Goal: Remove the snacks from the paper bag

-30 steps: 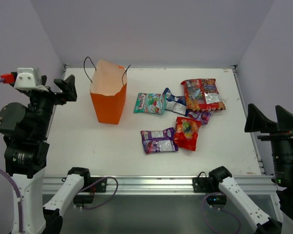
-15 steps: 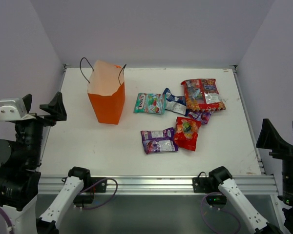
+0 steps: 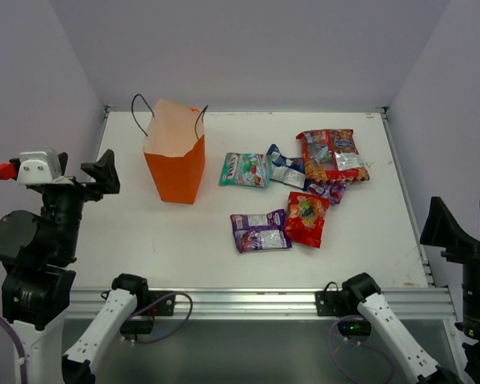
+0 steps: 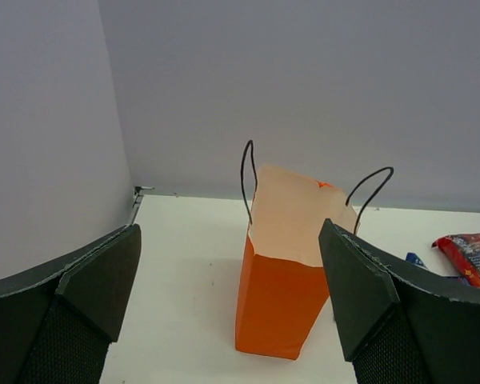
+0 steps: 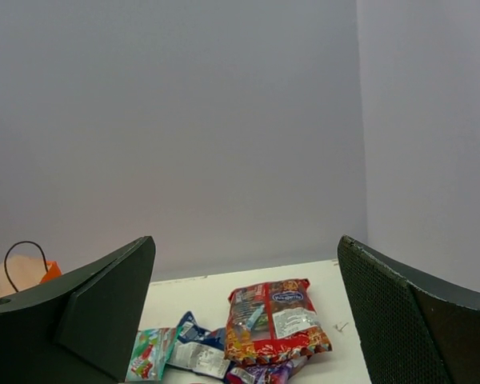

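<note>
One orange paper bag [image 3: 176, 164] and six snack packets on the white tabletop [image 3: 176, 248], with two tools spread open at the sides.

The bag stands upright at the back left, mouth open, its two dark loop handles [image 3: 138, 112] sticking up; whether anything lies inside cannot be told. All six packets lie flat, well apart from the bag on its right: one teal-green packet [image 3: 245, 170], one blue-white packet [image 3: 286, 168] just beside it, one large red-orange packet [image 3: 332, 155] at the back, one small purple packet [image 3: 326, 191] partly tucked under its neighbours, one smaller red-orange packet [image 3: 306, 218], and one purple packet [image 3: 260, 230] touching it on its left. The left tool [image 4: 228, 232] hangs by the left edge facing the bag, fingers wide apart. The right tool [image 5: 246, 240] hangs beyond the right edge, likewise wide apart, gripping nothing.
</note>
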`<state>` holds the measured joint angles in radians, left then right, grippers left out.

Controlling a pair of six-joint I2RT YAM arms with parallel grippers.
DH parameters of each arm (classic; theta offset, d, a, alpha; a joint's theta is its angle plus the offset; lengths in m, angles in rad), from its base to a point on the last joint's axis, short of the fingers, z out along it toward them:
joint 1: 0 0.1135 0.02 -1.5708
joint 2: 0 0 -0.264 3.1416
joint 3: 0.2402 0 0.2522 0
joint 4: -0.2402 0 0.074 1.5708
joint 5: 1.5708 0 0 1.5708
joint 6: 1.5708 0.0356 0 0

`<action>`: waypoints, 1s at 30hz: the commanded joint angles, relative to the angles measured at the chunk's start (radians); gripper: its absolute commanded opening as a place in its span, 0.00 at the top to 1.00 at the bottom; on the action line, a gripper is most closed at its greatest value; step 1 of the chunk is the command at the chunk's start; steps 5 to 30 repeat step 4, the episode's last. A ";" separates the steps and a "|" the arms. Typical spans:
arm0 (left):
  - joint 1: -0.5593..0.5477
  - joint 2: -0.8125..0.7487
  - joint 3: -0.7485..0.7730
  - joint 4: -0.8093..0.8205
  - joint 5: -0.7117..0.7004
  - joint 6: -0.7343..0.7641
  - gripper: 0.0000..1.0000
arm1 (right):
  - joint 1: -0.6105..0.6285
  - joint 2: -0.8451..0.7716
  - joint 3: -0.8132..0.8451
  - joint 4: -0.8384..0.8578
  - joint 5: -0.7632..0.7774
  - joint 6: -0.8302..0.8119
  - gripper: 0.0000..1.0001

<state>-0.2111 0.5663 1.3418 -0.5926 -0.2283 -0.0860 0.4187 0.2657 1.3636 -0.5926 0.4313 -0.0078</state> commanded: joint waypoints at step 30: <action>-0.008 0.037 -0.029 0.057 0.052 -0.012 0.00 | -0.001 -0.005 -0.026 0.005 -0.006 -0.014 0.01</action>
